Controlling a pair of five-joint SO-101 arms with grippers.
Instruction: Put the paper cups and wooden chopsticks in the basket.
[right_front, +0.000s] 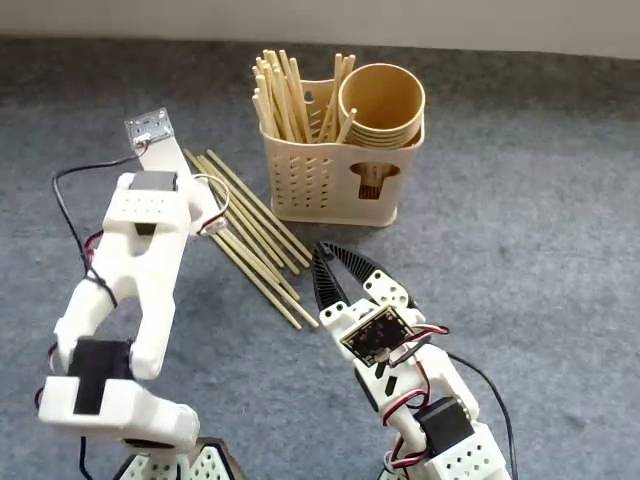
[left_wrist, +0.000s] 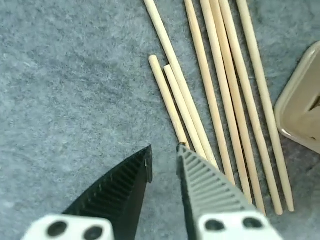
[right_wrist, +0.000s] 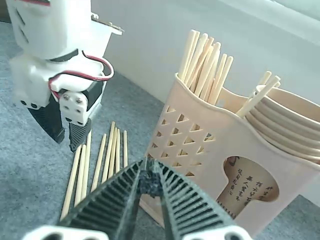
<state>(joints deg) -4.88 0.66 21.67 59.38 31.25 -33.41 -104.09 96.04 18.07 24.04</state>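
A beige perforated basket (right_front: 330, 185) stands at the back middle, holding a stack of paper cups (right_front: 382, 100) and a bunch of wooden chopsticks (right_front: 285, 95). Several loose chopsticks (right_front: 255, 240) lie on the grey carpet left of it. My left gripper (left_wrist: 164, 156) hangs just above their left side, slightly open, with nothing between its fingers. From the right wrist view that gripper (right_wrist: 66, 140) points down over the loose chopsticks (right_wrist: 100, 160). My right gripper (right_front: 320, 248) sits in front of the basket (right_wrist: 195, 150), shut and empty, its tips (right_wrist: 149, 167) meeting.
Grey carpet covers the whole floor, with free room to the right of the basket and at the far left. A white wall (right_wrist: 150, 40) runs behind the basket. A corner of the basket (left_wrist: 300, 110) lies close beside the loose chopsticks.
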